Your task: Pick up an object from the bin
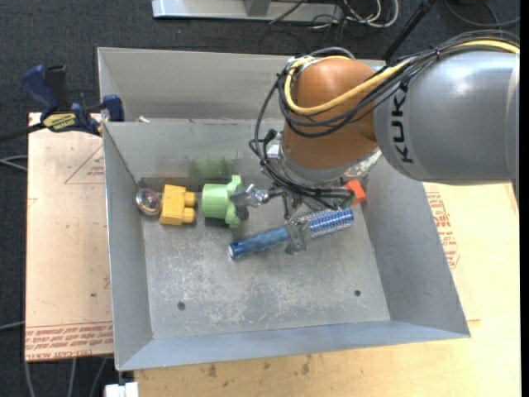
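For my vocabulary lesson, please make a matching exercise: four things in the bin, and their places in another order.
1. shiny round ball
2. yellow plastic block
3. green plastic cylinder
4. blue bristled brush

a. lying slantwise, apart from the row
b. between ball and cylinder
c. leftmost in the row
d. just right of the block

Pairs: 1-c, 2-b, 3-d, 4-a.

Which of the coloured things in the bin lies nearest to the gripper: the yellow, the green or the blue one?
The long blue brush in the middle; the gripper is right above it. The green piece and the yellow block lie further left.
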Controlling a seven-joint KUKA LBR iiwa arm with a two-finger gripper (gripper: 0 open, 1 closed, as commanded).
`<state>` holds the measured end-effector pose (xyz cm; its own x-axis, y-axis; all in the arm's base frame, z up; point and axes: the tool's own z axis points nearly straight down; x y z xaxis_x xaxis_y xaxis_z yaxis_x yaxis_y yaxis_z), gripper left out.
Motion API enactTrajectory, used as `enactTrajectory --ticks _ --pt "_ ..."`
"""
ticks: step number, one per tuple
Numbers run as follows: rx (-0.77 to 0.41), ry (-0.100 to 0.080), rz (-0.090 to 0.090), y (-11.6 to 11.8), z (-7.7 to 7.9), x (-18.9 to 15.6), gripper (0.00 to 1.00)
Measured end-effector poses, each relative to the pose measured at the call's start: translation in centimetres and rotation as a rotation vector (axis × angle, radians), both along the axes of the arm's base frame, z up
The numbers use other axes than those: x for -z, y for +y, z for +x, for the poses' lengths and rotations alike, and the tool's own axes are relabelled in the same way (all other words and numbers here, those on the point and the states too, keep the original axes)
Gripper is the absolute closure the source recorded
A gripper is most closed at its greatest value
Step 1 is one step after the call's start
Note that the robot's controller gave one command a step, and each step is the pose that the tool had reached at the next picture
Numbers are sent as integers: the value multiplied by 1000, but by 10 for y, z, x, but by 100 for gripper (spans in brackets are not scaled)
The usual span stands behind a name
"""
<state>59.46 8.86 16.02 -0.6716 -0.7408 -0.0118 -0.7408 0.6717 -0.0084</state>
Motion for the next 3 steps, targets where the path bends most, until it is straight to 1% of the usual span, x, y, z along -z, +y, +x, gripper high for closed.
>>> enactTrajectory --ticks 1,2,3 --pt "-29 17 -3 -29 21 79 0" --pt "-29 16 -1 -27 22 75 100" --pt "-41 4 -1 -8 10 -45 100"
